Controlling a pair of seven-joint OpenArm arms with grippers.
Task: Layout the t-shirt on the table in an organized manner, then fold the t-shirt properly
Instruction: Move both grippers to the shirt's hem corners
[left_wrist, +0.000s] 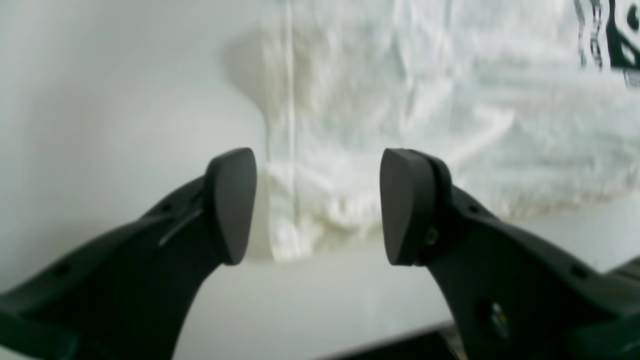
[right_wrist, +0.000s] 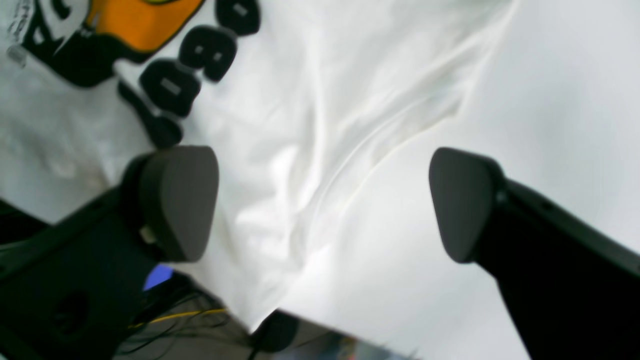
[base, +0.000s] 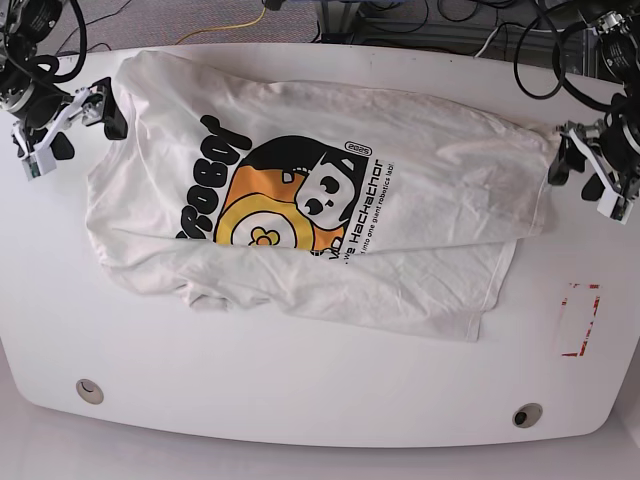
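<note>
From the base view I get the whole table (base: 300, 400), white and glossy, with two grommet holes (base: 89, 390) near its front edge and one red tape mark (base: 578, 320) toward my left arm's side. Neither wrist camera shows any of that; each gives me only a patch of tabletop and cloth.

One t-shirt (base: 310, 215) lies across the middle of the table, print up, partly doubled over itself, with a lower layer sticking out along the front edge. The base view shows part of the orange, yellow and black cartoon. The right wrist view catches only an orange corner and some fat black letters; the left wrist view, blurred, shows a hemmed white edge and a scrap of black print.

Two grippers, one at each end of the shirt. My right gripper (right_wrist: 322, 205) has its pads (right_wrist: 177, 202) spread very wide, with wrinkled cloth and bare table below them and nothing held. My left gripper (left_wrist: 317, 205) is also parted, somewhat less widely, with the shirt's edge beyond the gap and nothing gripped.
</note>
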